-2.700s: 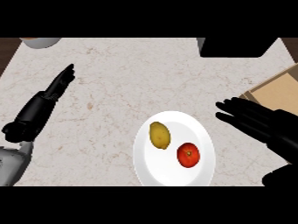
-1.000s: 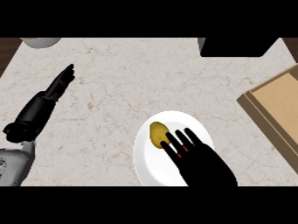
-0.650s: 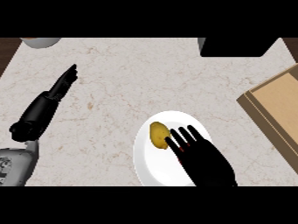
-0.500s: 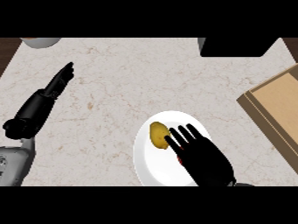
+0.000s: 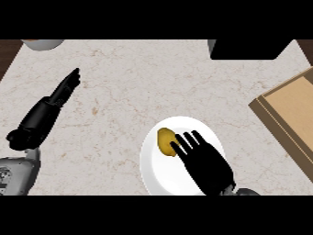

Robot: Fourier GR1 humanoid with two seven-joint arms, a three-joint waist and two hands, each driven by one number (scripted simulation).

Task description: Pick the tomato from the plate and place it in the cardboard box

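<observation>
- Right hand (image 5: 206, 160): laid over the plate (image 5: 160, 176) near the counter's (image 5: 131, 82) front edge; fingers straight and spread, tips just beside a yellow fruit (image 5: 165, 141).
- Tomato: hidden, apparently beneath the right hand; hold on it cannot be told.
- Left hand (image 5: 47, 110): open, fingers straight, set along the counter's left edge, well apart from the plate.
- Box (image 5: 294, 114): at the right edge, open, tilted, apart from the plate.
- Black block (image 5: 250, 48): far right corner.
- Pale vessel (image 5: 42, 43): far left corner, cut off.
</observation>
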